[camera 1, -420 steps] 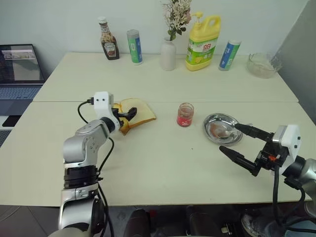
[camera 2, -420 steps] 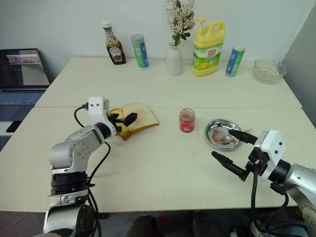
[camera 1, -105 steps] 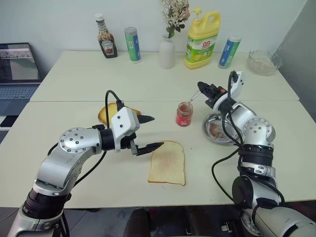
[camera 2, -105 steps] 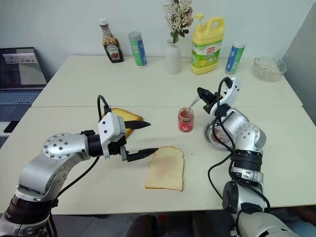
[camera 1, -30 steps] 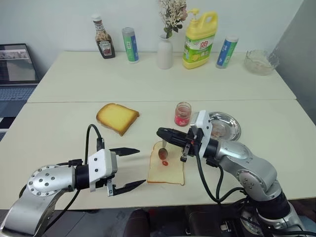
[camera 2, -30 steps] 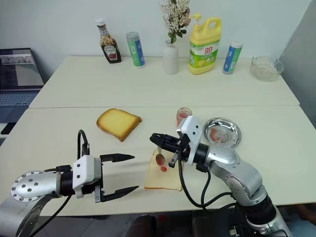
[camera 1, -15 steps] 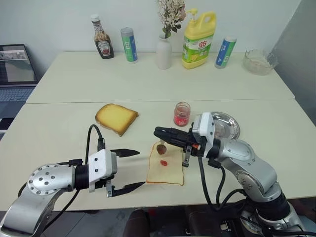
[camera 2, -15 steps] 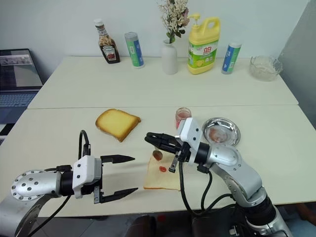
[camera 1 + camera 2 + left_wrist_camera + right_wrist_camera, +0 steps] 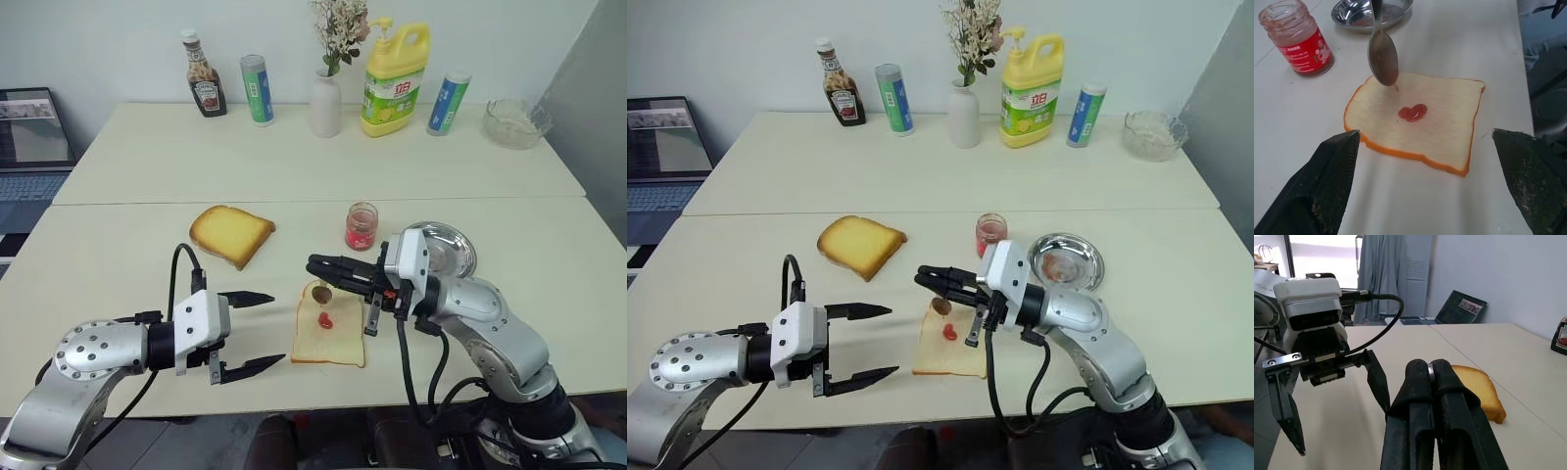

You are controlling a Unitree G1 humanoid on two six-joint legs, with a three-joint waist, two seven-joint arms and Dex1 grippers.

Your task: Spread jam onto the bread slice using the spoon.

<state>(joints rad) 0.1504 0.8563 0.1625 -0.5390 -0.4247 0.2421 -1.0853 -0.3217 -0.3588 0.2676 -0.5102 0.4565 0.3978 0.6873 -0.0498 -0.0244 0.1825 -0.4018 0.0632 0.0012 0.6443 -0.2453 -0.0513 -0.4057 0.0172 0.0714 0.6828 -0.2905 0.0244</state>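
Note:
The pale bread slice (image 9: 338, 343) lies flat near the table's front edge, with a small red blob of jam (image 9: 324, 320) on its middle. My right gripper (image 9: 313, 264) points left over the slice's far end and is shut on the spoon's handle. The spoon (image 9: 1382, 58) hangs bowl-down, smeared with jam, just above the bread's far edge. The jam jar (image 9: 361, 226) stands open behind the slice. My left gripper (image 9: 279, 328) is open, level with the table and just left of the bread, holding nothing.
A darker toasted slice (image 9: 231, 235) lies at the left behind the bread. A round steel dish (image 9: 446, 250) sits right of the jar. Bottles, a vase and a yellow jug (image 9: 395, 67) line the back edge. A laptop (image 9: 34, 127) stands far left.
My right wrist has rolled a little, and the spoon's bowl has stayed just above the bread. The jam blob stays on the slice. My left gripper has stayed open in place.

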